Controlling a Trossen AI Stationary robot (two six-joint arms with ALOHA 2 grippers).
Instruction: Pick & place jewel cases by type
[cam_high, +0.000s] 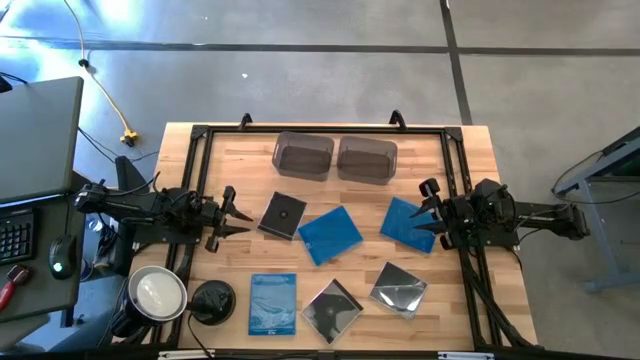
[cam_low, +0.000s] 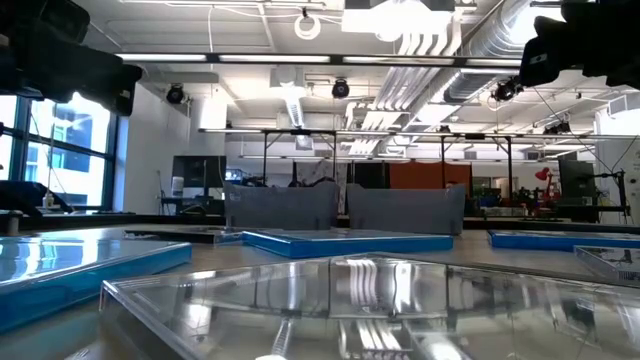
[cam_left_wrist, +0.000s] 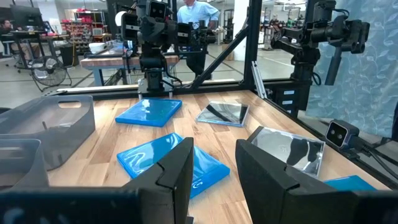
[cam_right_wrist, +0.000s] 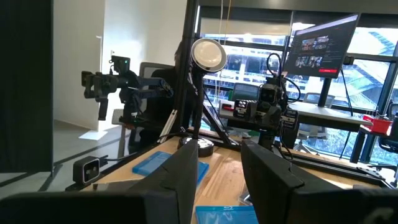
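Six jewel cases lie flat on the table. In the high view they are a black one (cam_high: 283, 215), a blue one (cam_high: 330, 236), a second blue one (cam_high: 407, 222), a pale printed blue one (cam_high: 272, 302), and two clear ones showing discs (cam_high: 332, 308) (cam_high: 400, 288). My left gripper (cam_high: 233, 214) hangs open above the table, just left of the black case. My right gripper (cam_high: 428, 209) is open too, over the right edge of the second blue case. In the left wrist view the open left gripper (cam_left_wrist: 214, 177) points toward the middle blue case (cam_left_wrist: 171, 162).
Two smoky tubs (cam_high: 303, 155) (cam_high: 367, 159) stand side by side at the far edge. A round black object (cam_high: 212, 300) and a round lamp head (cam_high: 158, 292) sit at the near left corner. A black frame (cam_high: 200, 140) borders the table. A person stands beyond the table (cam_left_wrist: 196, 12).
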